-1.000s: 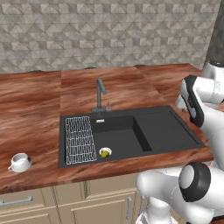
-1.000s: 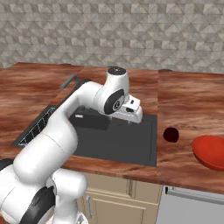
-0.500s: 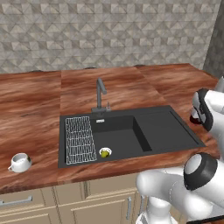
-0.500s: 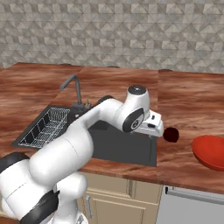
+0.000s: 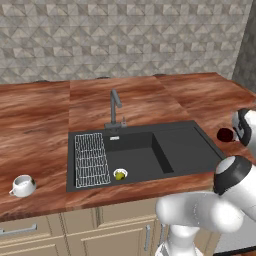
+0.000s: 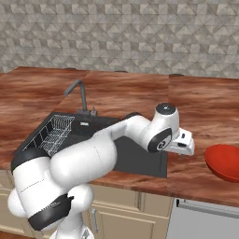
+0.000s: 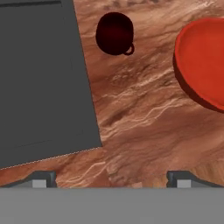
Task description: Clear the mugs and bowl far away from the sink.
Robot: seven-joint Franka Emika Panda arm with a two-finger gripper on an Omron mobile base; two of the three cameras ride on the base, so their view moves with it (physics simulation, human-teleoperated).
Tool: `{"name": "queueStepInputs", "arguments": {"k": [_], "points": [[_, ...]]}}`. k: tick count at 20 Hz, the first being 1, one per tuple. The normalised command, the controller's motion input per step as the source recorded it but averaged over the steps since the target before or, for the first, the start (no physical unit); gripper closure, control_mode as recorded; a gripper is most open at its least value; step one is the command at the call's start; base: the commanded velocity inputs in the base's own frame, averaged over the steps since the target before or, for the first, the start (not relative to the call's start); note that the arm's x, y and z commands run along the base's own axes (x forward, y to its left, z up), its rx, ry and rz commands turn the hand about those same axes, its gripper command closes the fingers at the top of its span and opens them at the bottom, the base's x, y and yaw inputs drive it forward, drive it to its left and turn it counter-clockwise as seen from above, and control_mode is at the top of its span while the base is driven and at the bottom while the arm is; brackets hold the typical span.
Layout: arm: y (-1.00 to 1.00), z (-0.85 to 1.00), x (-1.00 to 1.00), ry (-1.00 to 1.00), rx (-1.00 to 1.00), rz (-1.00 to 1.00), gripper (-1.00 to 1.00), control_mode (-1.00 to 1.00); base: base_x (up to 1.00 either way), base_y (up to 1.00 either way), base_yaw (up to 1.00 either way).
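Maroon mug (image 7: 114,33) between sink (image 7: 41,78), bowl (image 7: 202,61).

Left of the sink (image 5: 145,150): one mug (image 5: 23,185). Right of it: another mug (image 7: 114,33), then, seemingly farther, the bowl (image 7: 203,61).

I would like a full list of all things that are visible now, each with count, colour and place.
white mug: one, glossy white, on the counter left of the sink.
maroon mug: one, dark maroon, on the counter just right of the sink.
bowl: one, bright red, on the counter further right than the maroon mug.
sink: one, black, recessed in the counter.
wire rack: one, grey, at the sink's left end.
drain: one, round, in the basin floor.
faucet: one, grey, behind the basin.
counter: one, reddish-brown wood.
pincer: one, open, above the counter near the sink's right corner.
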Motion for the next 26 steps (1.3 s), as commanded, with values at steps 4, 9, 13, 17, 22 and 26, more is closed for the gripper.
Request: {"name": "queueStepInputs", "arguments": {"k": [4, 9, 13, 17, 22, 26], "points": [[-0.70, -0.30, 0.00, 0.00, -0.06, -0.01, -1.00, -1.00, 0.00, 0.00, 0.00], [-0.60, -0.23, 0.00, -0.04, -0.07, -0.03, -1.00, -1.00, 0.00, 0.00, 0.00], [-0.46, -0.01, 0.00, -0.03, 0.00, -0.06, -1.00, -1.00, 0.00, 0.00, 0.00], [-0.19, 0.00, 0.03, -0.03, 0.00, 0.01, -1.00, -1.00, 0.00, 0.00, 0.00], [-0.25, -0.07, 0.07, 0.00, 0.00, 0.08, -1.00, -1.00, 0.00, 0.00, 0.00], [-0.37, -0.23, 0.11, 0.00, 0.00, 0.10, -1.00, -1.00, 0.00, 0.00, 0.00]]}}
